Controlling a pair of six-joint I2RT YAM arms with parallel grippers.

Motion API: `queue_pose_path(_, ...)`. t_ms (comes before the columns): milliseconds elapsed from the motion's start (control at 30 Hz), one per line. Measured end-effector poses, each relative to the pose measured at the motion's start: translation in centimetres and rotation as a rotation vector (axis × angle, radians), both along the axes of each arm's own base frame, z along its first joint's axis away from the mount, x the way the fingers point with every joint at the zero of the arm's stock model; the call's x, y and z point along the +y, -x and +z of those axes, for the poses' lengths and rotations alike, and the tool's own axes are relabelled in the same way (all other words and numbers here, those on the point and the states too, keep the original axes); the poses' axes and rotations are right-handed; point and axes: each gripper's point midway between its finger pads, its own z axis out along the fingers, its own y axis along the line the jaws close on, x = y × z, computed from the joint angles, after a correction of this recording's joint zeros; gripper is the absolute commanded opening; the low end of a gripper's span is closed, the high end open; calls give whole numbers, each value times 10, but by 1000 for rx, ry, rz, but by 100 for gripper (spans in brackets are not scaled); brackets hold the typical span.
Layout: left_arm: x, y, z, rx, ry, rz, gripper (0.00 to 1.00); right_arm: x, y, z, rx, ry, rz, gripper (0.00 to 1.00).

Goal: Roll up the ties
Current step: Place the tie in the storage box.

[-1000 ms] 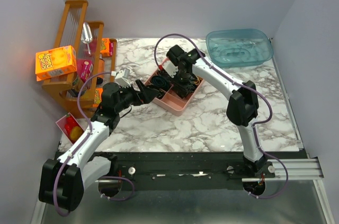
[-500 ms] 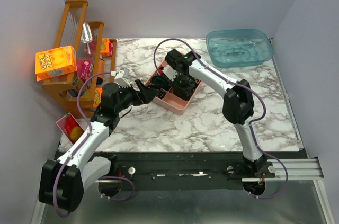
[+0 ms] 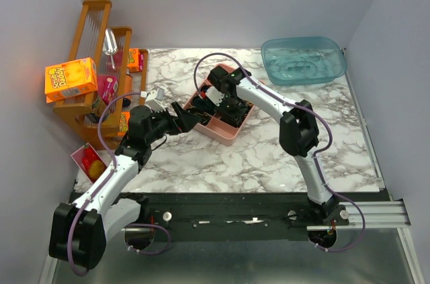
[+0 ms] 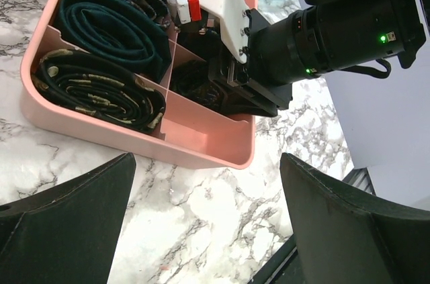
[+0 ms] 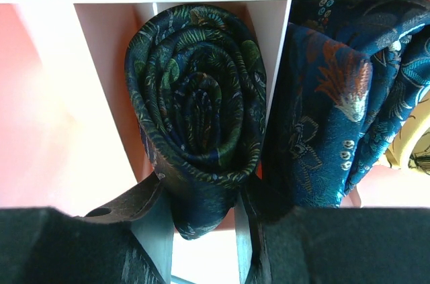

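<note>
Dark green patterned rolled fabric tie (image 5: 195,109): pinched at its lower edge in my half-closed right end effector (image 5: 201,227).
Left end effector (image 4: 207,163): wide open, empty.

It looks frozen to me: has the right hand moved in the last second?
Yes, slightly: the right hand, gripping a rolled tie, has moved down over the pink tray.

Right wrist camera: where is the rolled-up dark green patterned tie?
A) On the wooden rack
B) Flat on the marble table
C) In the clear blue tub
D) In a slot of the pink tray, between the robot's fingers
D: the rolled dark green patterned tie stands inside a compartment of the pink plastic tray, and the right arm's fingers pinch its lower end.
</note>
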Motion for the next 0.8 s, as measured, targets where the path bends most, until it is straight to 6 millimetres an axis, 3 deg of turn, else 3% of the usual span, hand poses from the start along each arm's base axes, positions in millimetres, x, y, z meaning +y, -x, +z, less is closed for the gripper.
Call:
queue_pose_path(67,1,0,0,-2,0,2,99,1,0,0,-2,-1,1,42)
queue_pose_path(100,1,-1,0,-2,1,3,99,1,-1,0,-3,-3,1,99)
queue_pose_path(200,1,-1,1,-3,1,4,99,7,-2,1,-8,-32,2,100)
queue_pose_path(267,1,-1,1,-2,0,4,99,16,-17,21,-97,-68,10,100)
queue_pose_path(333,2,-1,1,-5,1,5,99,21,-17,33,-112,-110,13,100)
queue_pose_path(567,3,-1,2,-7,1,9,99,22,-10,25,-74,-118,18,100)
queue_pose_path(800,4,0,4,-12,2,11,99,36,-4,31,-49,-195,30,100)
